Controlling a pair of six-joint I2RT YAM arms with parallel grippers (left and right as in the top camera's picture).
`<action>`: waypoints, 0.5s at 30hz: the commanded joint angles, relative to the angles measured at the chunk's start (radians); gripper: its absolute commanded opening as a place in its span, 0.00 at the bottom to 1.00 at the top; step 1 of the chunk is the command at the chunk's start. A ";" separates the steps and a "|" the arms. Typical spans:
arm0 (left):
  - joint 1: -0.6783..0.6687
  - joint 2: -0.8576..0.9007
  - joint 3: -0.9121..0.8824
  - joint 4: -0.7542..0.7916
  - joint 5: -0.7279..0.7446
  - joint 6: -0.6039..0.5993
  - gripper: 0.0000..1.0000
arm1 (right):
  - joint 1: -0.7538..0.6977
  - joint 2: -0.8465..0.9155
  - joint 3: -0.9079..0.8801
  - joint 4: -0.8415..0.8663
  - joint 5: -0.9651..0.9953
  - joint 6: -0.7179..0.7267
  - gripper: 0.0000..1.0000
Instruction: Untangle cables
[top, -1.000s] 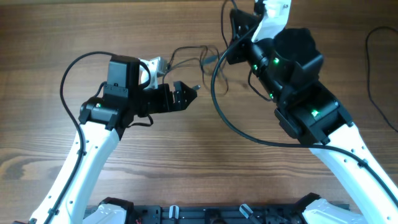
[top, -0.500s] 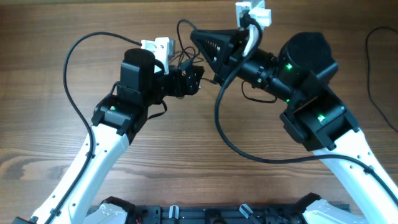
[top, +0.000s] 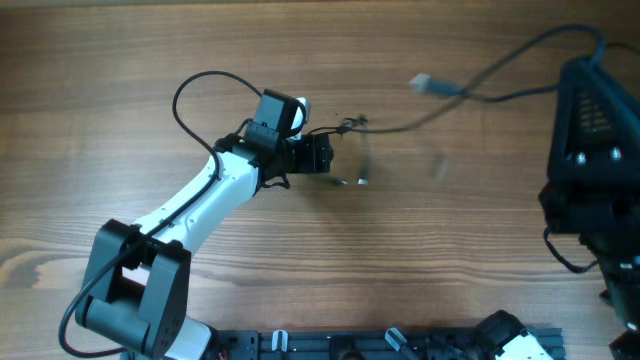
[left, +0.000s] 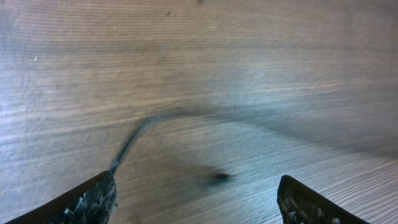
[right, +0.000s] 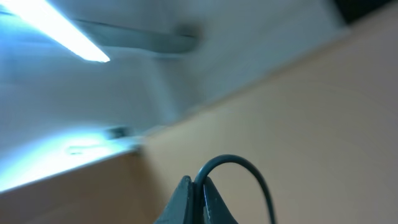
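Note:
The thin dark cables (top: 352, 125) bunch in a small tangle just right of my left gripper (top: 322, 156). From there one strand stretches up and right toward my raised right arm (top: 590, 130), with a pale plug (top: 421, 82) lifted along it. A short end with a small plug (top: 362, 182) hangs below the tangle. In the left wrist view my left gripper (left: 199, 202) is open, and a blurred cable (left: 134, 140) runs by its left finger. In the right wrist view my right gripper (right: 198, 186) is shut on a dark cable (right: 239, 163) that arches to the right.
The wooden table (top: 200, 60) fills the overhead view. The left arm's thick black cable (top: 195, 85) loops above that arm. The right arm is high and close to the camera, blurred, covering the right edge. The right wrist view faces a wall and a ceiling light (right: 56, 28).
My right arm has swung up and away to the right, pulling a cable out with it. My left arm has stretched out lower toward the table's middle.

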 joint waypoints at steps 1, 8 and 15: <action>0.004 0.006 0.003 -0.012 -0.020 0.002 0.84 | 0.002 -0.012 -0.002 -0.074 0.278 -0.089 0.04; 0.014 0.006 0.003 -0.109 -0.113 0.001 0.85 | 0.002 -0.016 0.045 -0.109 0.788 -0.257 0.04; 0.125 0.006 0.003 -0.276 -0.309 -0.214 0.84 | 0.002 -0.015 0.109 -0.135 0.920 -0.399 0.04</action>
